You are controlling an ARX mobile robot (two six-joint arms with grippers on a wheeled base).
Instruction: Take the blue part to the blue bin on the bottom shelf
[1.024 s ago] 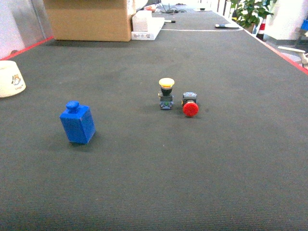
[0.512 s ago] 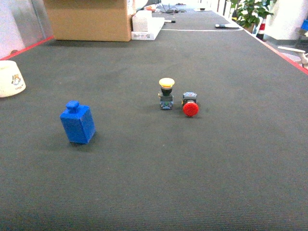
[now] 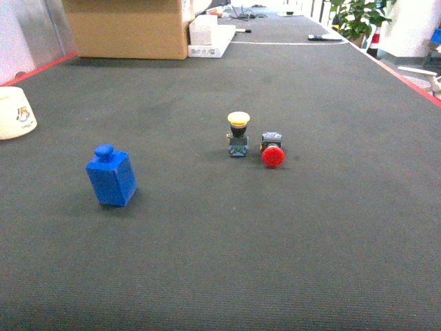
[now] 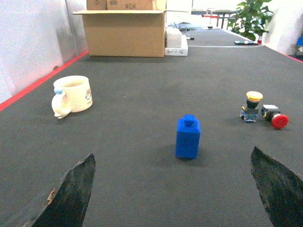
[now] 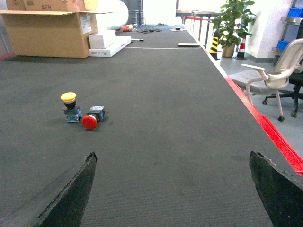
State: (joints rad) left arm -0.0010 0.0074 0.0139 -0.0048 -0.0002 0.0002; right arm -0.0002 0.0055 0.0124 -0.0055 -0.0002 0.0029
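nothing moved: blue part (image 4: 188,137) upright, both grippers' fingers wide (box (image 4: 125,33) reads "#H3")

No visible change across the head views: blue part (image 3: 111,176), yellow button (image 3: 238,133) and red button (image 3: 272,152) sit at unchanged spots on the surface (image 3: 220,234).

Each claw (image 4: 173,194) (image 5: 173,191) shows two dark, tapering, matte fingers (image 4: 66,196), seemingly scuffed pale along the edges
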